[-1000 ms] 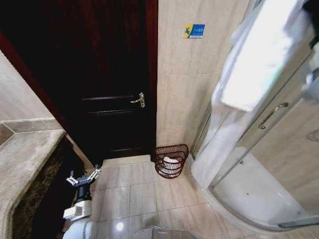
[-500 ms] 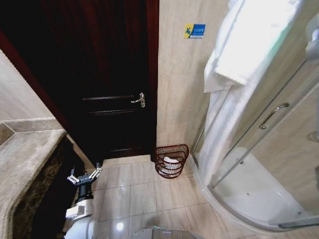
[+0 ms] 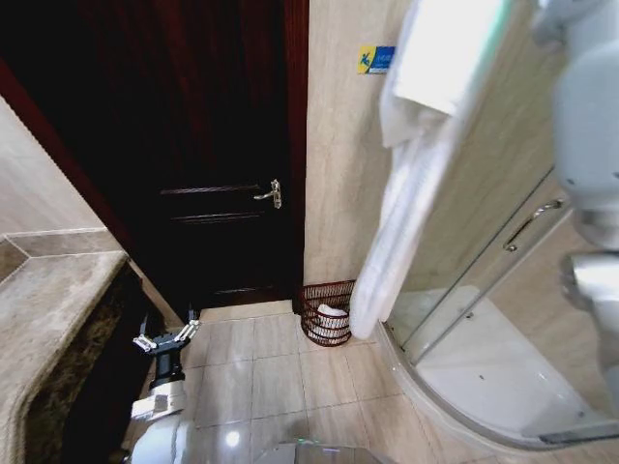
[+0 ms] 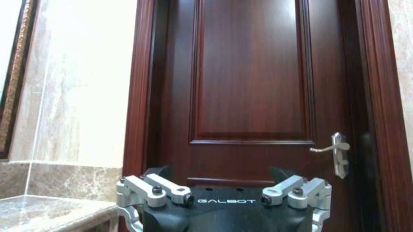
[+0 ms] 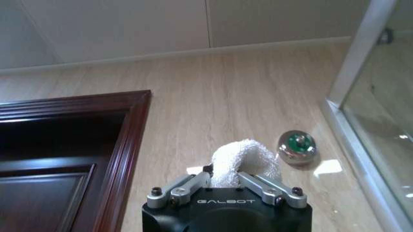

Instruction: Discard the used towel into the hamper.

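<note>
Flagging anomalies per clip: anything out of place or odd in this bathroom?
Nothing damaged or spilled. The towel hangs long from the right hand, beside the hamper, which already holds something white. The left hand waits low, open.

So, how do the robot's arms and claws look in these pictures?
Both claws have a black body marked GALBOT in white, with silver metal finger links joined by dark bolts: the left claw and the right claw. The head view shows smooth white shells on the left arm and right arm.

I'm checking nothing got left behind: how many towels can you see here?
2: one white towel hanging from the right gripper, another lying in the hamper by the door. More may be hidden.
</note>
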